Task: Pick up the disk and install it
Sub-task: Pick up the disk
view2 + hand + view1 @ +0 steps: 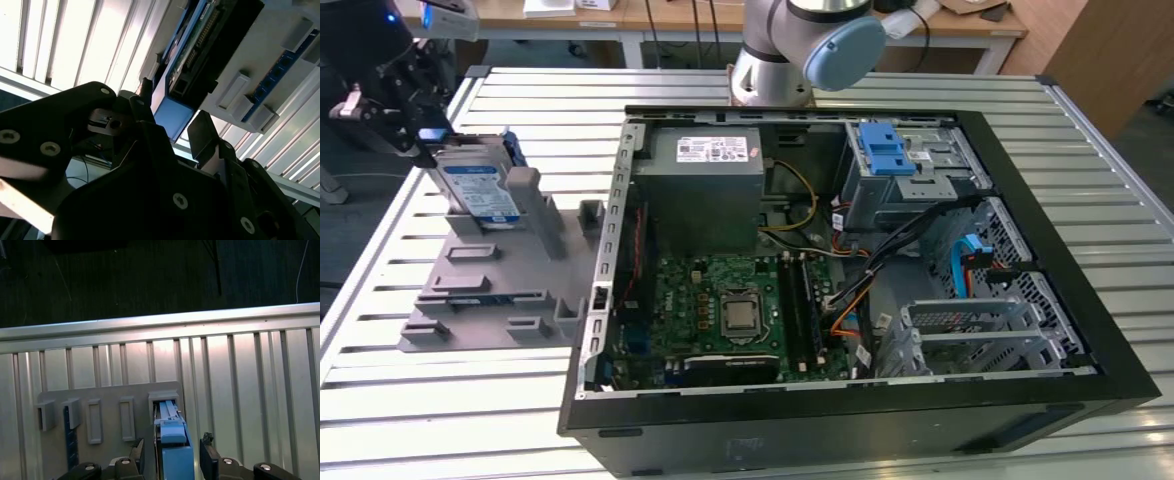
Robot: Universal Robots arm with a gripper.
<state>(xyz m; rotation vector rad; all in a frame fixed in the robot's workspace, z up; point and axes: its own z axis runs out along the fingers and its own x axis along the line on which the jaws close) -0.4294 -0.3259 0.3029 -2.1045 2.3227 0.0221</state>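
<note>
1. one disk stands on edge in a slot of a grey holder. the holder lies near the table's edge on the exterior view's left, toward the far corner.
2. the disk's long axis seems to run up and down, though the holder hides its lower end. its broad white-and-blue labelled face is turned toward the exterior view's near side, and its blue carrier rails run along its narrow sides.
3. the gripper hangs just above the disk's upper end, on the side nearest that table edge.
4. in the first wrist view the disk shows edge-on as a narrow blue strip, with the gripper straddling it. the jaws are parted, one on each side of the upper end, and a thin gap shows on one side, so they are not clamped on it.
5. in the second wrist view the disk shows its dark circuit-board side, with a blue tab at its end lying between the black fingers. the holder lies behind it.
6. an open computer case lies on its side in the middle of the table, well apart from the disk. inside are a grey metal box with a white sticker, a green board, and a grey cage with blue tabs near the far edge.
7. the arm rises from the table's far edge behind the case.
</note>
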